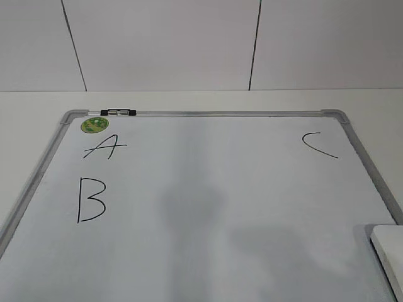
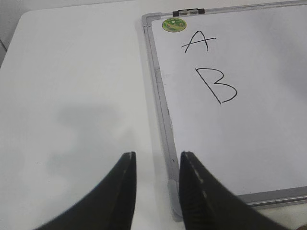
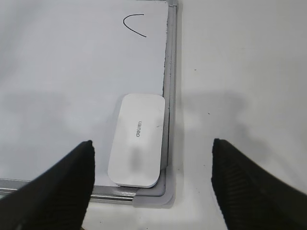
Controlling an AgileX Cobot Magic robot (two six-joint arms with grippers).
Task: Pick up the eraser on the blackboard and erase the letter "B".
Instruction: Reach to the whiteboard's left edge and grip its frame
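The blackboard (image 1: 208,207) is a white board with a grey frame, lying flat on the table. The letter "B" (image 1: 90,200) is drawn near its left edge, below an "A" (image 1: 104,146); it also shows in the left wrist view (image 2: 217,85). The eraser (image 3: 136,141), a flat white block, lies in the board's near right corner; its edge shows in the exterior view (image 1: 389,251). My right gripper (image 3: 152,143) is wide open above the eraser, apart from it. My left gripper (image 2: 158,155) is open and empty over the board's near left corner. Neither gripper shows in the exterior view.
A "C" (image 1: 319,145) is drawn at the far right of the board. A green round sticker (image 1: 94,124) and a black clip (image 1: 118,112) sit at the far left corner. White table surface (image 2: 72,96) lies left of the board. A wall stands behind.
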